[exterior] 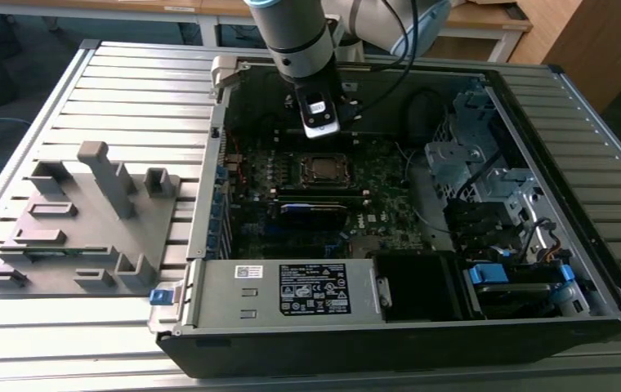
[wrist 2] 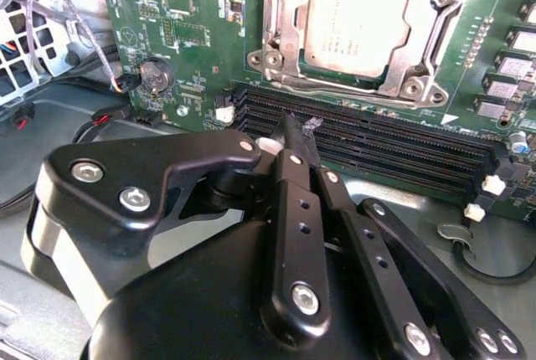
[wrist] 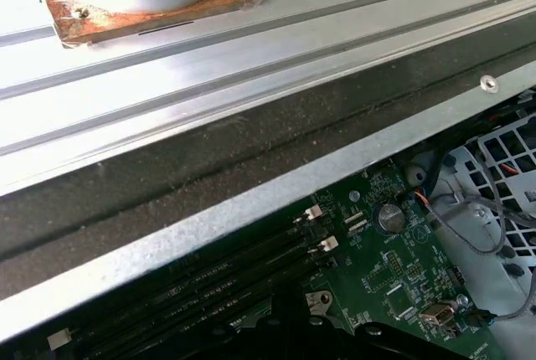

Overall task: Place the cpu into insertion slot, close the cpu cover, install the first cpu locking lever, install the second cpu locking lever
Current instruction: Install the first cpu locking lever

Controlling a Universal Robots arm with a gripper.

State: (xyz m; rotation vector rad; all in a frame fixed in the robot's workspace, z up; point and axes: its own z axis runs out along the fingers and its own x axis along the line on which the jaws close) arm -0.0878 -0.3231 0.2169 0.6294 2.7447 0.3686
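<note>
Even bright light, glare on aluminium table slats (wrist: 251, 59), shadowed case interior (exterior: 288, 106)

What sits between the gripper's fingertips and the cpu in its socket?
In the second wrist view, long black memory slots cross the motherboard between the shut gripper and the cpu.

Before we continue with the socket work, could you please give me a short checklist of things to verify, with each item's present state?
1. cpu lying flat in the window of the cpu cover: ok.
2. cpu cover down on the board: ok.
3. Both locking levers latched: cannot tell.
4. End effector empty, fingers together: ok.
5. End effector apart from the memory slots beneath it: cannot tell.
</note>
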